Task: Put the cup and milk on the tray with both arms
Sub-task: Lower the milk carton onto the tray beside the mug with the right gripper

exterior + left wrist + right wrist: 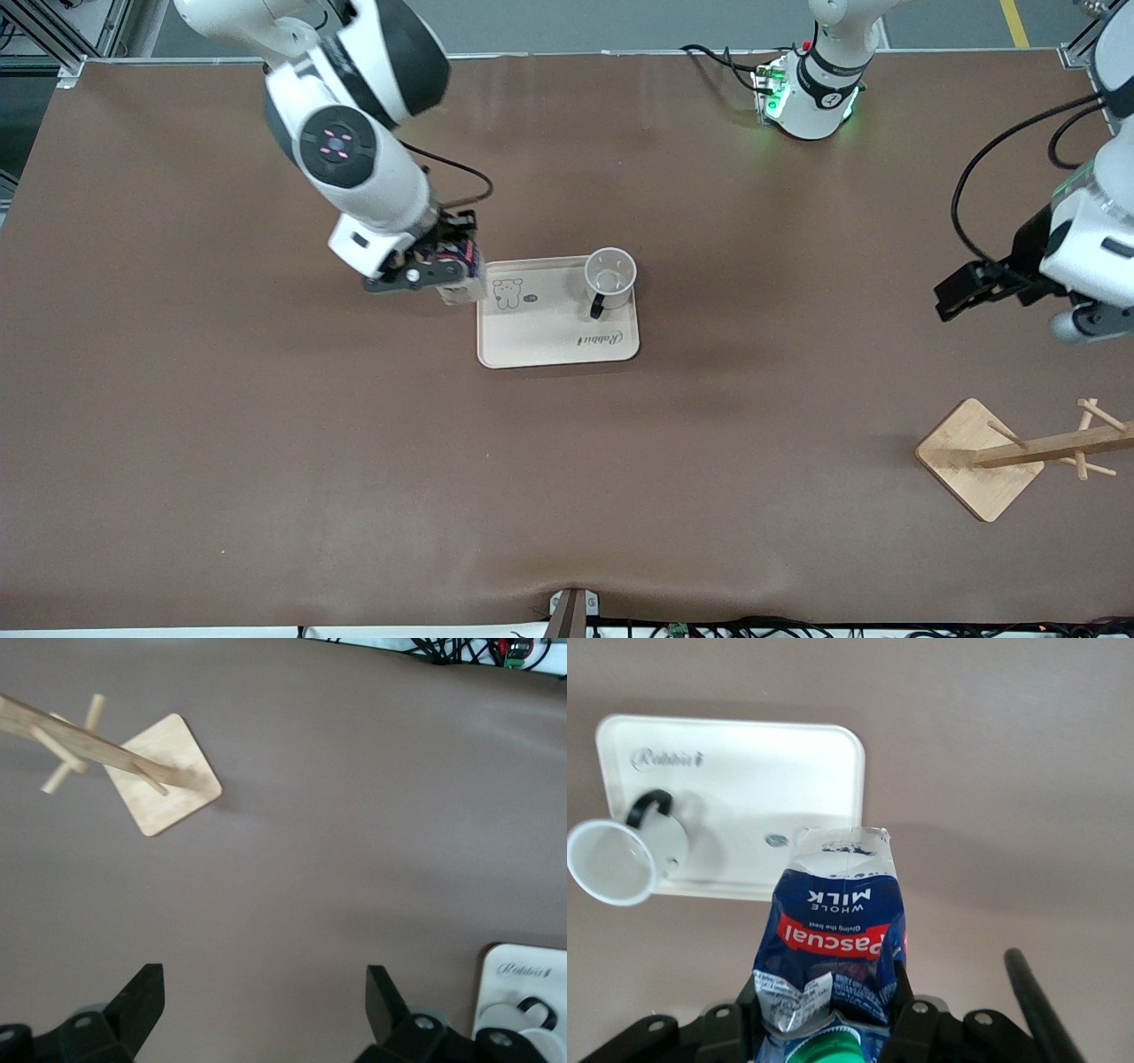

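Observation:
The cream tray [540,332] lies mid-table. The white cup [610,273] stands upright on the tray's corner toward the left arm's end, its black handle pointing toward the front camera. My right gripper [447,266] is shut on the dark-blue milk [462,285] and holds it at the tray's edge toward the right arm's end. In the right wrist view my right gripper [828,1001] clamps the milk [833,930] below its green cap, with the tray [744,771] and the cup [616,859] past it. My left gripper [952,299] is open and empty over bare table; it shows the same in the left wrist view [266,992].
A wooden rack with pegs on a square base [979,456] stands toward the left arm's end, nearer the front camera; it also shows in the left wrist view [168,771]. A tray corner [523,970] shows there too. Brown table [266,461] surrounds the tray.

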